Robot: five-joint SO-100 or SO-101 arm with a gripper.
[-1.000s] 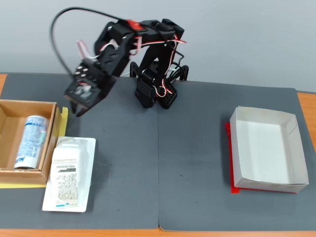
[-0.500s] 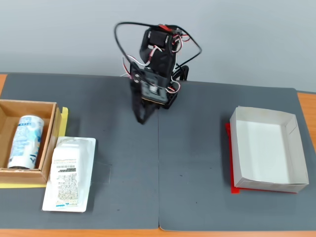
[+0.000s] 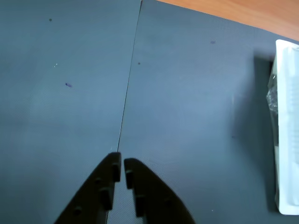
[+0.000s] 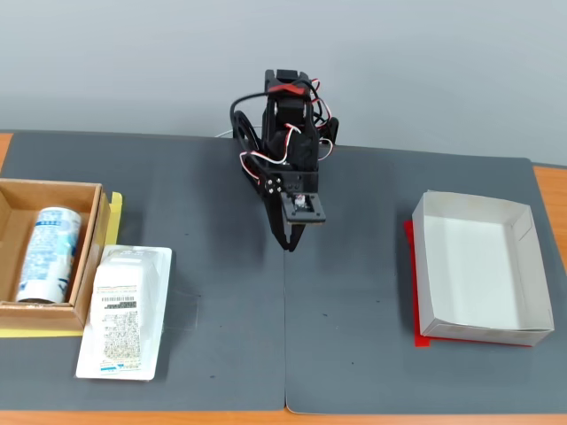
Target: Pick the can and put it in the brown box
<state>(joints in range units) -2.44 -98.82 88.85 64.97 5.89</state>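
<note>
The can [image 4: 49, 253] lay on its side inside the brown box [image 4: 92, 266] at the left edge of the fixed view, its long axis running away from the camera, white and light blue with a silver end toward the viewer. Just to the right of the brown box, touching or nearly touching its wall, a flat white plastic-wrapped package [image 4: 123, 310] with a barcode label rested on the dark mat [image 4: 221, 336] that covered the desk [image 4: 133, 416]. Well to the right of the brown box, at the seam between the two mat sheets, the arm [image 4: 288, 150] stood folded at the back of the mat, its gripper [image 4: 288, 243] pointing down above the surface. In the wrist view the gripper [image 3: 121, 165] held nothing, and its two black fingers [image 3: 105, 179] were drawn to a narrow gap, almost touching at the tips. Far across the mat from the brown box sat a white paper tray [image 4: 523, 266] on a red sheet [image 4: 411, 257]; the package's edge [image 3: 285, 130] showed at the right of the wrist view.
</note>
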